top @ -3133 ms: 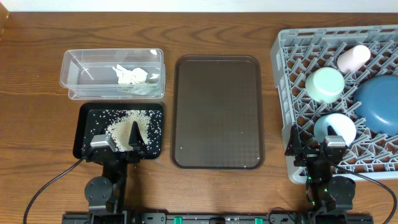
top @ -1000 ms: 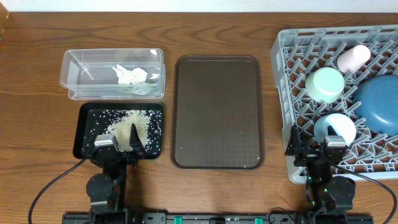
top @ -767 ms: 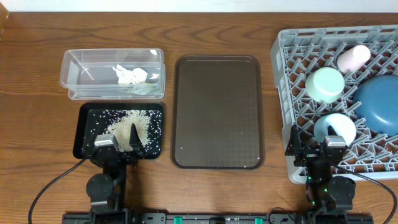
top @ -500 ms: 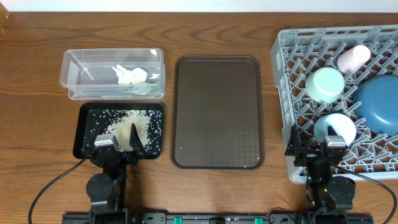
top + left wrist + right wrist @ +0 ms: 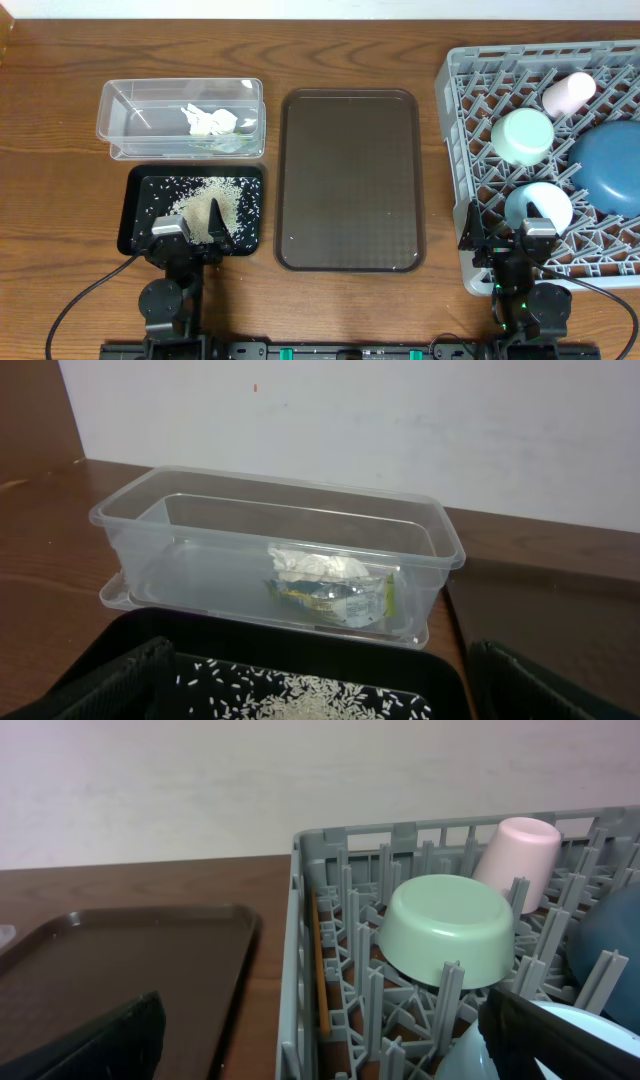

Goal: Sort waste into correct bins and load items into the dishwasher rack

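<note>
I see the rice (image 5: 205, 200) heaped in the black tray (image 5: 140, 190). The paper scrap (image 5: 208, 120) and the yellow-green packet (image 5: 340, 598) lie touching in the clear tub (image 5: 120, 112) just behind that tray. In the grey rack (image 5: 480, 90) on the right sit the pink cup (image 5: 568, 92), the mint bowl (image 5: 522, 136) turned upside down, the light-blue bowl (image 5: 540, 205) and the dark-blue bowl (image 5: 610, 165). The brown tray (image 5: 350, 180) lies between the bins and the rack. My left gripper (image 5: 190, 225) hangs over the black tray's near edge, fingers spread wide, holding nothing. My right gripper (image 5: 505, 232) sits at the rack's near left corner, likewise spread wide with nothing between the fingers.
</note>
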Robot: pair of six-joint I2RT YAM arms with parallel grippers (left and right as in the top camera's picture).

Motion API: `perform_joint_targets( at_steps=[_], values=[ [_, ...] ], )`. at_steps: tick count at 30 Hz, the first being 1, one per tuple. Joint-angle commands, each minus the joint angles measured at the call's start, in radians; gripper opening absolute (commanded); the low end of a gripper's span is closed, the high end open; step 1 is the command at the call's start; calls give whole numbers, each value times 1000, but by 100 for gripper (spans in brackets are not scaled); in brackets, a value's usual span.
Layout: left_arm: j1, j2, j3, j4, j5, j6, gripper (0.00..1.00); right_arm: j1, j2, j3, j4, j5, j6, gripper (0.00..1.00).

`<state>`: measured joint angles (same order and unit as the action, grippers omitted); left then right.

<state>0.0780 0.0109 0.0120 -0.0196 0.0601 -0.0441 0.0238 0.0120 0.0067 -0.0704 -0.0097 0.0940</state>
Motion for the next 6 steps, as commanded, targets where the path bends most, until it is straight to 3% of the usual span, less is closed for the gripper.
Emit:
perform_joint_targets(
  at_steps=[1,6],
  values=[
    [5,-7,-8,-47,-1,18,95,8,-6,-1,-5,6,-13,99],
    [5,-7,-8,-47,-1,18,95,8,-6,-1,-5,6,-13,99]
  ],
)
